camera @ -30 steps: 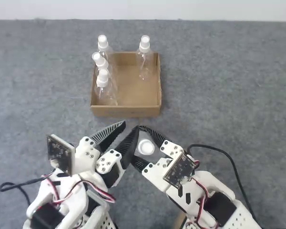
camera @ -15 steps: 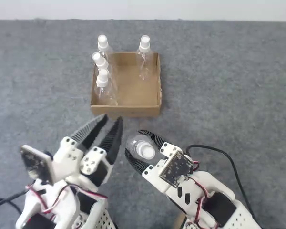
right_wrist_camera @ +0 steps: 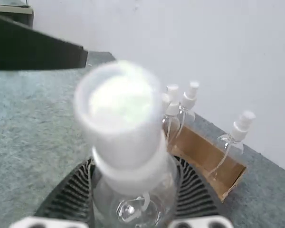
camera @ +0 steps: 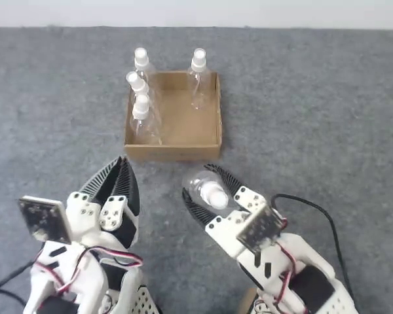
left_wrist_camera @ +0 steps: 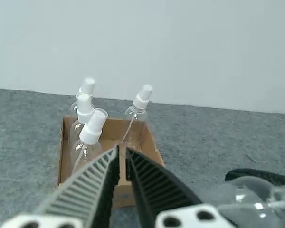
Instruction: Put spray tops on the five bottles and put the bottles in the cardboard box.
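The cardboard box (camera: 206, 140) lies at the middle back of the grey carpet. Several clear bottles with white spray tops stand in it: three along its left wall (camera: 141, 111) and one at the back right (camera: 198, 78). My right gripper (camera: 198, 181) is shut on a fifth bottle (camera: 209, 193), its spray top on, tilted just in front of the box; the right wrist view shows it up close (right_wrist_camera: 128, 142). My left gripper (camera: 121, 160) is shut on nothing, left of that bottle. Its tips (left_wrist_camera: 121, 151) point at the box (left_wrist_camera: 66, 142).
Grey carpet surrounds the box on every side. A black cable (camera: 314, 209) trails from the right arm at the front right. A pale wall (left_wrist_camera: 180, 47) rises behind the carpet.
My left gripper let go near the bottle's top, drew back to the left and shut. My right gripper carried the capped bottle a little toward the box and tilted it.
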{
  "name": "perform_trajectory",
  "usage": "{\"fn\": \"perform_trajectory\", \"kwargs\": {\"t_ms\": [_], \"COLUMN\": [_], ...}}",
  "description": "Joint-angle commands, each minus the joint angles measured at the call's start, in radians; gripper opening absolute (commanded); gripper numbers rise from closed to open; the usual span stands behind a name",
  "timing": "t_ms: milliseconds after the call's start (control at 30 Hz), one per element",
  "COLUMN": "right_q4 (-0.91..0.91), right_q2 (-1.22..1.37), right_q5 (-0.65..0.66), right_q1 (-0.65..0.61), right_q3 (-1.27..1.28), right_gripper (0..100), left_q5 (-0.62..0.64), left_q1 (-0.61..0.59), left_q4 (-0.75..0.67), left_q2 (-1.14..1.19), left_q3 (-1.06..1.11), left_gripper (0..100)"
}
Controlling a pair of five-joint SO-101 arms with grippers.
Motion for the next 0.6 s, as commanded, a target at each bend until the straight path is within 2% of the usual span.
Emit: {"fn": "perform_trajectory", "kwargs": {"t_ms": [0, 333, 567], "right_q4": [0.001, -0.001, -0.150], "right_q2": [0.128, 0.460, 0.653], "right_q5": [0.008, 0.005, 0.003], "right_q1": [0.022, 0.027, 0.111], "right_q3": [-0.160, -0.408, -0.468], "right_gripper": [0.6, 0.6, 0.6], "left_q5": [-0.005, -0.005, -0.009], "left_q1": [-0.008, -0.167, -0.285], "left_q4": [0.000, -0.055, -0.127], "left_q2": [-0.017, -0.017, -0.017], "left_q3": [0.042, 0.196, 0.355], "left_gripper": [1, 1, 1]}}
